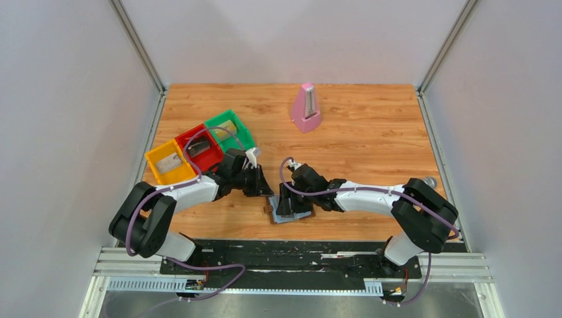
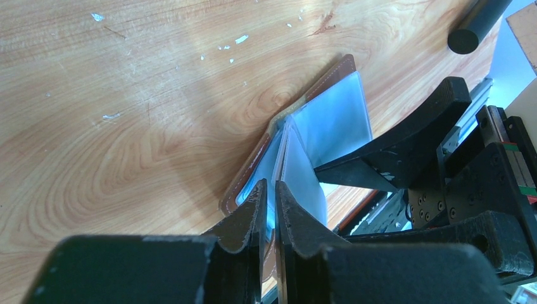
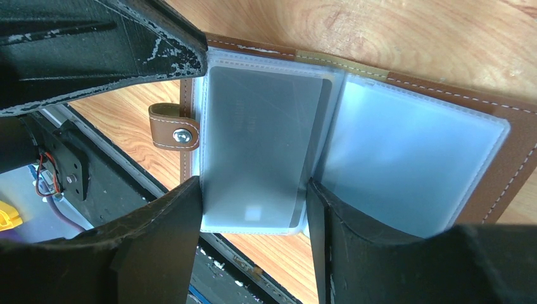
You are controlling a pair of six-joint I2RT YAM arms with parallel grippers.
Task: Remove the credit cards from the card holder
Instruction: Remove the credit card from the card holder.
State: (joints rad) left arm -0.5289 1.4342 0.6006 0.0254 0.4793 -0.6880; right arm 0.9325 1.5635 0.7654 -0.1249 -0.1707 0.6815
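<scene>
Left arm: low, reaching right — left fingers (image 2: 250,215) nearly closed, just short of a card holder (image 2: 329,120) sleeve.
Right arm: reaching left — right fingers (image 3: 171,221) wide apart (straddling grey card (image 3: 266,139)).

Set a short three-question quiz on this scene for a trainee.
1. True or false: the card holder lies closed.
2. Which tray stands nearest the pink metronome? A yellow, B red, C green.
3. Fill in: the right gripper straddles a sleeve holding a grey card, with its jaws ____.
Key: 1 false, it lies open; 2 C, the green tray; 3 open.
</scene>
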